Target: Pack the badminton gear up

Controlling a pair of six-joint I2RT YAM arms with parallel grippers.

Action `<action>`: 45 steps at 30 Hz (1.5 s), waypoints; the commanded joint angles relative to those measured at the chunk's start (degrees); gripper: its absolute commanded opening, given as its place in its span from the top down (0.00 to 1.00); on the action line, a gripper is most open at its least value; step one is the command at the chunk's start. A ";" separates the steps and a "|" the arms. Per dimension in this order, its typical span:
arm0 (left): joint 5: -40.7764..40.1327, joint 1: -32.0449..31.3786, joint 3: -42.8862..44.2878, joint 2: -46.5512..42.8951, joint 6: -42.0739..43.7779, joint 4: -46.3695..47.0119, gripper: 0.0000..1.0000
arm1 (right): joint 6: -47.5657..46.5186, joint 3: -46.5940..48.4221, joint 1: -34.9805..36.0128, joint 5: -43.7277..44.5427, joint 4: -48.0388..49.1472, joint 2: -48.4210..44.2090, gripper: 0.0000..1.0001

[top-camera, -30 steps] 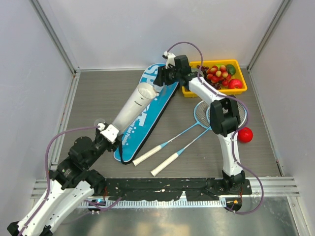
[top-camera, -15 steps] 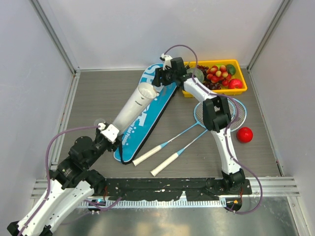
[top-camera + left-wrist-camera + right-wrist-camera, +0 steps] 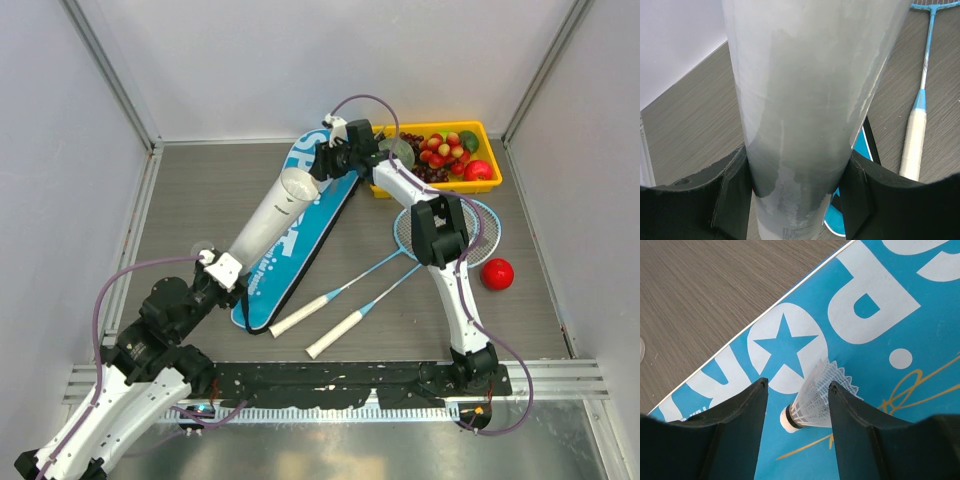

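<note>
My left gripper (image 3: pixel 797 200) is shut on the long white tube (image 3: pixel 268 222), which slants up over the blue SPORT bag (image 3: pixel 300 235) with its open mouth towards the right gripper. In the left wrist view the tube (image 3: pixel 805 100) fills the frame between the fingers. My right gripper (image 3: pixel 797 407) is open low over the bag (image 3: pixel 875 340), beside the tube's mouth. A small white shuttlecock (image 3: pixel 812 405) lies on its side between the fingers, against the right one and apart from the left one. Two light-blue rackets (image 3: pixel 390 262) lie right of the bag.
A yellow tray of fruit (image 3: pixel 490 135) stands at the back right. A red round fruit (image 3: pixel 497 273) lies by the racket heads. White walls close the table on three sides.
My right gripper has come down a little over the bag's far end, beside the tube's mouth. The left arm and tube have hardly moved.
</note>
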 commanded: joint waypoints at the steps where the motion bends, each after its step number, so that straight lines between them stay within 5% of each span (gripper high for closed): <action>1: 0.22 -0.16 0.30 -0.22 -0.35 4.99 0.82 | -1.65 -0.79 0.27 -2.18 -0.54 -3.26 0.46; 10: 0.49 -0.16 0.39 -0.30 -0.26 5.17 0.82 | -1.83 -4.83 0.27 -4.91 -3.17 -6.95 0.54; 17: 0.84 -0.16 0.12 -0.30 0.09 5.52 0.82 | -1.48 -11.33 0.27 -5.34 -0.01 -11.96 0.95; 38: 2.51 -0.16 0.56 4.18 0.09 4.11 0.82 | 1.87 -40.15 2.11 8.19 8.42 -65.90 0.95; 45: 3.39 -0.16 1.35 6.11 0.00 3.32 0.83 | -0.33 -40.17 6.41 6.00 8.34 -75.50 0.95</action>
